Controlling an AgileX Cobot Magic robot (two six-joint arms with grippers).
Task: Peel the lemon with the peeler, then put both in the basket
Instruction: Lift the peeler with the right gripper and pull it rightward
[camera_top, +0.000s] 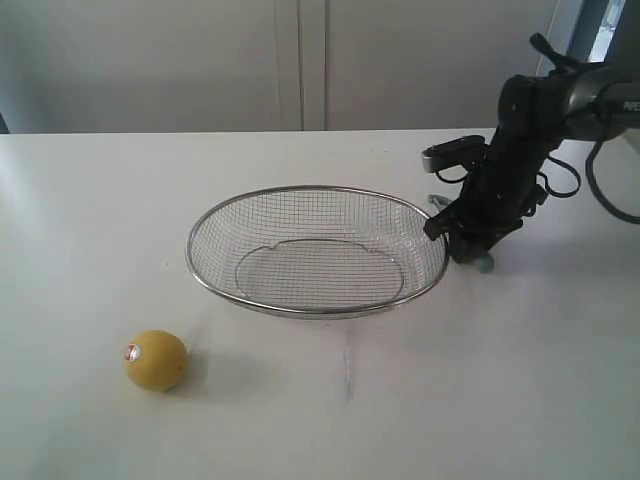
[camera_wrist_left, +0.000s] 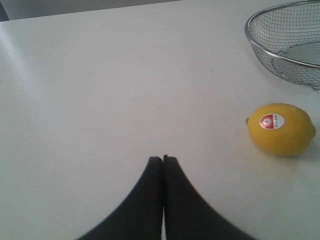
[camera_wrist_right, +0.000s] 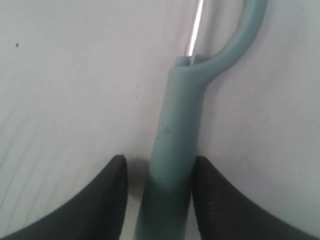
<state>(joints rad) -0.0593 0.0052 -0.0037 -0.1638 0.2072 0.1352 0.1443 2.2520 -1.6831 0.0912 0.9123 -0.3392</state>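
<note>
Two end effectors, two very different jobs right now. The right end effector (camera_wrist_right: 160, 160) sits low on the desk (camera_top: 520, 400) just beside the basket (camera_top: 316, 187). Its jaws are partly open on either side of the peeler (camera_wrist_right: 179, 120) handle. One finger looks to be touching the plastic and the other shows a sliver of gap, so we'd call it not yet gripped. The left end effector (camera_wrist_left: 163, 159) hovers with its jaws pressed together, holding nothing. The lemon (camera_wrist_left: 280, 129) lies on the desk not far from it, outside the basket and well apart from the peeler. For a clean pickup we want the handle centred between the fingers, a squeeze on the thick stem rather than the forked head, and a straight lift so the blade clears the mesh rim.
</note>
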